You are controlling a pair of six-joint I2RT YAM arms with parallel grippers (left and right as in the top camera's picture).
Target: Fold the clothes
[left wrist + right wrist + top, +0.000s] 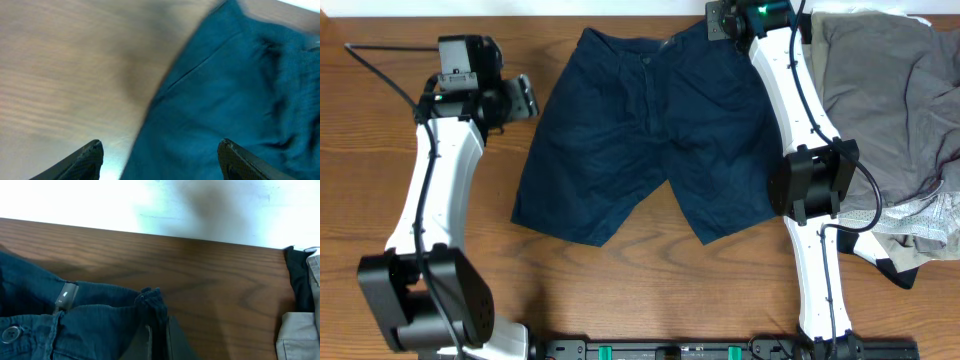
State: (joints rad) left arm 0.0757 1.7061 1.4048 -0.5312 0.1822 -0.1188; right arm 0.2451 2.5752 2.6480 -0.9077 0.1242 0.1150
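Observation:
The dark navy shorts (pixel 640 130) lie flat on the wooden table, waistband at the far edge, two legs toward the near side. My right gripper (pixel 725 22) is at the waistband's right corner and is shut on it; the right wrist view shows the fingers (pixel 159 337) pinching a bunched fold of the shorts (pixel 90 325), with the button at lower left. My left gripper (pixel 525 97) is open, just left of the shorts' left side seam; in the left wrist view its fingers (pixel 160 155) straddle the edge of the shorts (pixel 230 110), empty.
A pile of other clothes lies at the right: a grey garment (pixel 890 100), a white-patterned one (pixel 920 225) and a black one (pixel 900 272). Grey and black cloth (pixel 300 305) also shows in the right wrist view. A black rail (pixel 700 350) runs along the near edge.

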